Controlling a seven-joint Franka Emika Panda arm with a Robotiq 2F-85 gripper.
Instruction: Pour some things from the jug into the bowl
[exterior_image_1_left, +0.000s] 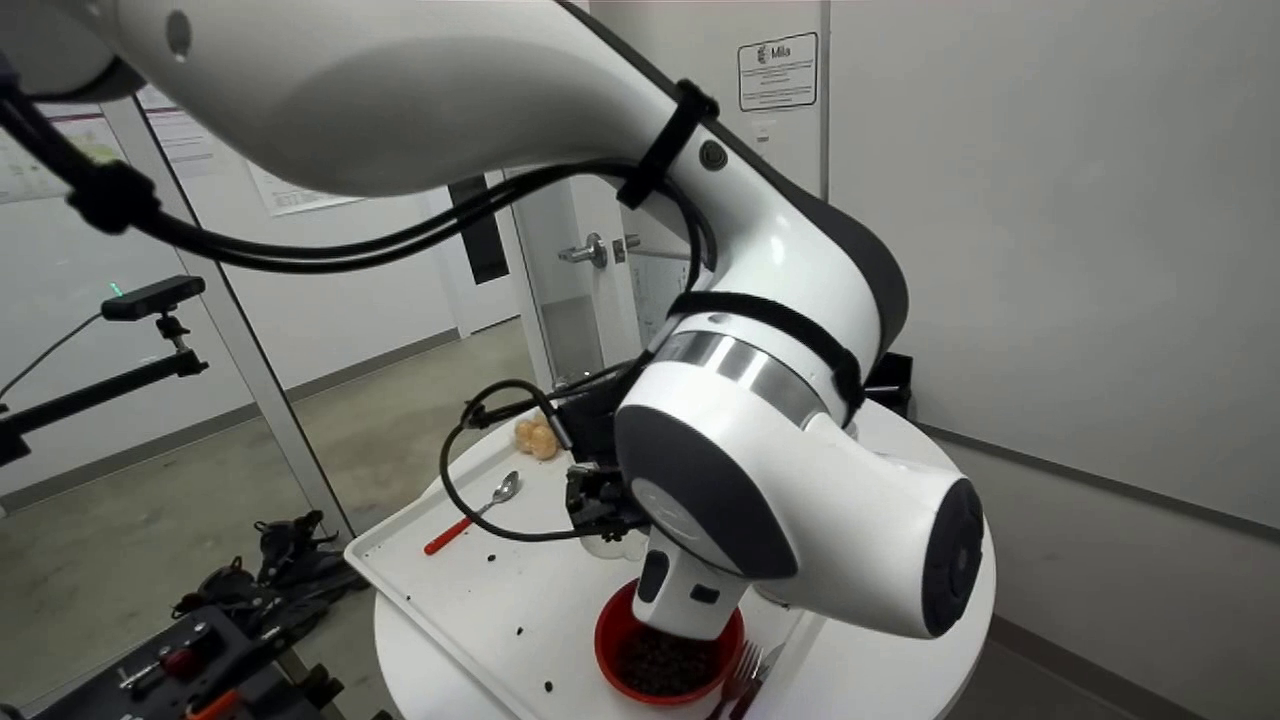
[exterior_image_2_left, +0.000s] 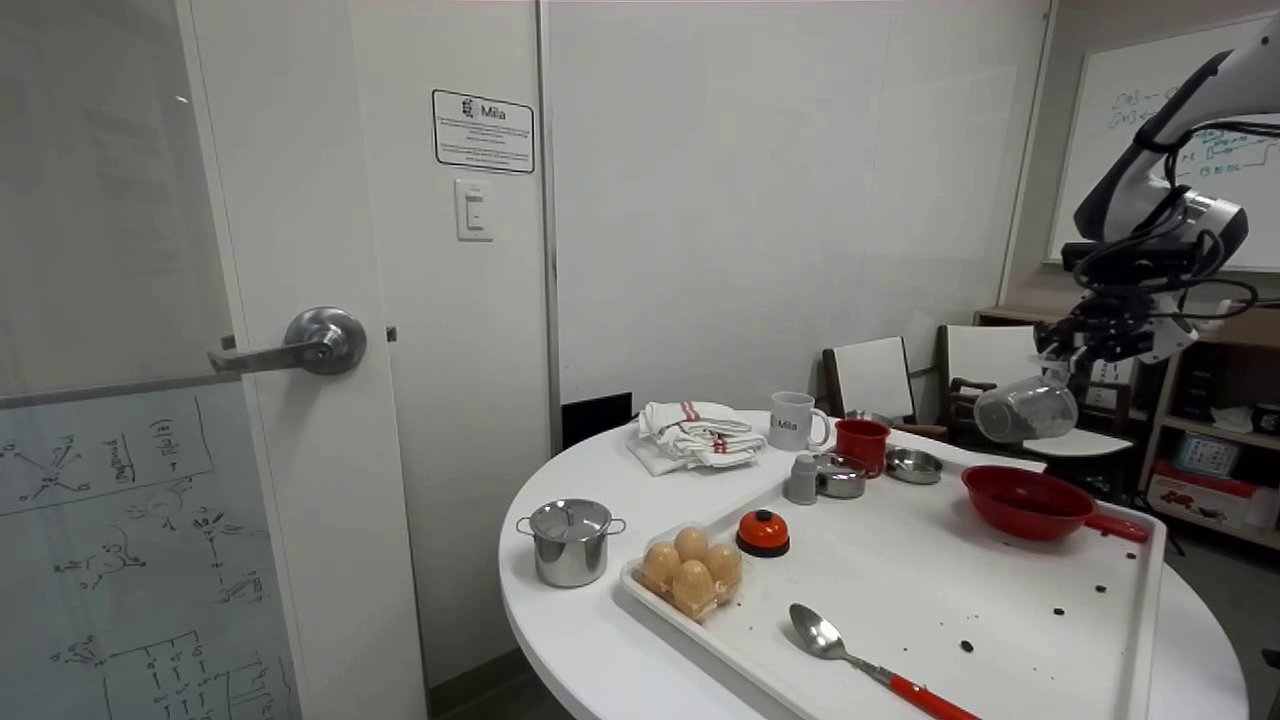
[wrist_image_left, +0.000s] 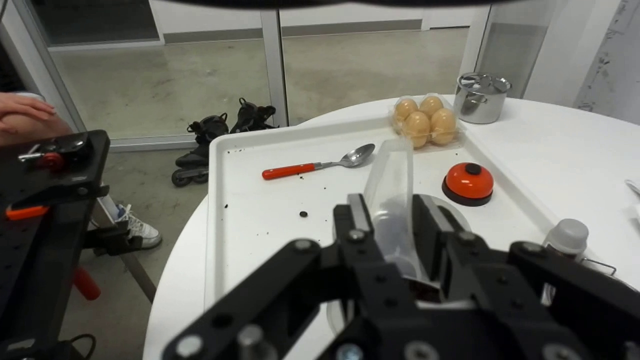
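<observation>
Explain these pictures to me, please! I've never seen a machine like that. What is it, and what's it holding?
That big white machine is a robot arm. Its black gripper grabs like a claw, and here it holds a clear plastic jug up in the air, tilted. Two pictures look on from outside the robot; the wrist view is taken from its own wrist, so the gripper looks big. Below, a white tray sits on a round table. On the tray are a red bowl with dark bits inside and a spoon; eggs sit at its corner. A metal pot stands beside the tray.
</observation>
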